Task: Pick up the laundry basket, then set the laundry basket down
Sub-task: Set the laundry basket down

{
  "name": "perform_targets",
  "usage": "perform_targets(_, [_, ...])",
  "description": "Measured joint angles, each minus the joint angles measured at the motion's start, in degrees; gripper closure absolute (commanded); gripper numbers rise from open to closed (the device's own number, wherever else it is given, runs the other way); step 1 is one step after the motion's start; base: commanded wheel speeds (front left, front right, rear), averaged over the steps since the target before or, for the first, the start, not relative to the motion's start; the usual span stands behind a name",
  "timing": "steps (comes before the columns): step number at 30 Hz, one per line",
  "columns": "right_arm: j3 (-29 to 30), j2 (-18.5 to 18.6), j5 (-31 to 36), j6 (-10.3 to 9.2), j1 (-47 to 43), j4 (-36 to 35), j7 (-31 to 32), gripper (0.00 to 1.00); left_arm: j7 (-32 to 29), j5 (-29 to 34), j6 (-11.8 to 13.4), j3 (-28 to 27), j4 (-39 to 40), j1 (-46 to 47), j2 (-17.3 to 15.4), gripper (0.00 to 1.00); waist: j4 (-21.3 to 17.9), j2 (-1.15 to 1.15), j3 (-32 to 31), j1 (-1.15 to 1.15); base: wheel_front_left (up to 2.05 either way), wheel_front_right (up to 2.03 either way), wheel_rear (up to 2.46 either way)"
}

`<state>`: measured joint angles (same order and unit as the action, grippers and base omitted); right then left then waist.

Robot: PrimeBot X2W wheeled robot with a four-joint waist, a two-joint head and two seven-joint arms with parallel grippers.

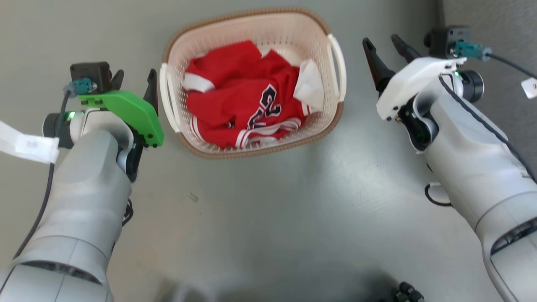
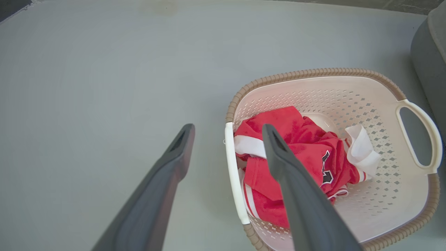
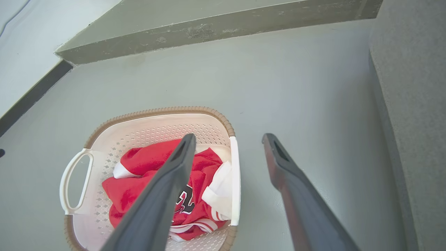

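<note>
The laundry basket (image 1: 268, 35), cream-white with a brown rim, stands on the grey floor and holds a crumpled red jersey (image 1: 235, 96). My left gripper (image 1: 134, 80) is open just left of the basket's left handle (image 1: 164, 96). In the left wrist view that handle (image 2: 232, 174) lies in the gap of the left gripper (image 2: 227, 130), untouched. My right gripper (image 1: 387, 45) is open, a small gap right of the right handle (image 1: 340, 63). In the right wrist view the right gripper (image 3: 229, 139) frames that handle (image 3: 236, 181) of the basket (image 3: 156, 130).
A grey upholstered block (image 3: 411, 104) rises right of the basket and also shows in the left wrist view (image 2: 432, 52). A low grey ledge (image 3: 209, 31) runs along the far side. Something dark (image 1: 405, 291) sits at the head view's bottom edge. Open floor (image 1: 268, 209) lies before the basket.
</note>
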<state>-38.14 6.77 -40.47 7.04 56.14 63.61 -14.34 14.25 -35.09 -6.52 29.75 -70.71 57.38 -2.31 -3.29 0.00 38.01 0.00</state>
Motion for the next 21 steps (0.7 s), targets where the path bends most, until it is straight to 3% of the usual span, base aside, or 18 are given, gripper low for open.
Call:
perform_targets(5, [1.70,0.85,1.30,-0.62,-2.89,-3.13,0.00,0.00,0.16,0.73,1.01,-0.21,2.15,-2.03,-0.56,0.00,-0.13,0.00,-3.60,0.00,0.00,0.00,0.00])
perform_targets(15, [6.95,2.63,5.72,-5.09,-9.43,-14.23,-0.01,0.00,0.18,3.75,4.88,-3.23,14.58,-7.02,-2.72,0.00,-0.57,0.00,-11.66,0.00,0.00,0.00,0.00])
perform_targets(21, [9.61,2.77,8.26,-6.57,-14.44,-20.04,-0.01,0.00,0.18,5.55,6.82,-4.60,20.46,-12.07,-2.87,0.00,-0.89,0.00,-16.09,0.00,0.00,0.00,0.00])
